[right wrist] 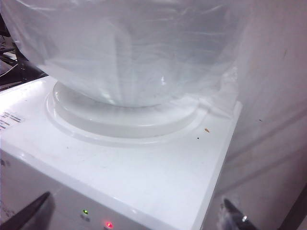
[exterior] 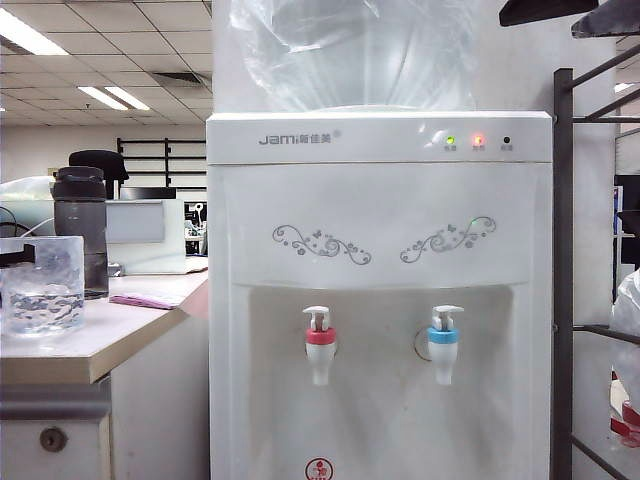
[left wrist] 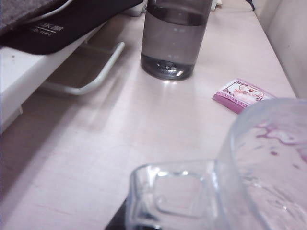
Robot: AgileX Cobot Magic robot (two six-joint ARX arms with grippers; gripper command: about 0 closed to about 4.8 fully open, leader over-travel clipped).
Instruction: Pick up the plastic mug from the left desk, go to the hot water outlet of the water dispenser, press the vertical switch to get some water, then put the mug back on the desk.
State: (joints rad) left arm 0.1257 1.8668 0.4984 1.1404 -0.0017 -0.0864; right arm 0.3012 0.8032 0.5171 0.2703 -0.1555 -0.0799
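The plastic mug [exterior: 42, 287] stands on the left desk [exterior: 100, 340], at the far left of the exterior view. In the left wrist view its clear handle [left wrist: 172, 196] and wall [left wrist: 268, 163] fill the near field. My left gripper [left wrist: 146, 224] is shut on that handle, with one dark finger [left wrist: 120, 220] showing beside it. The water dispenser [exterior: 380, 200] stands to the right of the desk. On its front are the red-collared hot water outlet [exterior: 320, 352] and the outlet's vertical switch [exterior: 317, 317]. My right gripper [right wrist: 130, 213] hangs open over the dispenser's top front edge, apart from the taps.
A dark grey bottle [exterior: 80, 230] stands just behind the mug, with a pink packet [left wrist: 242, 95] on the desk beside it. A blue-collared tap [exterior: 443, 345] sits right of the red one. A black metal rack [exterior: 563, 280] stands at the dispenser's right. A grey stand [left wrist: 91, 81] occupies the desk's back.
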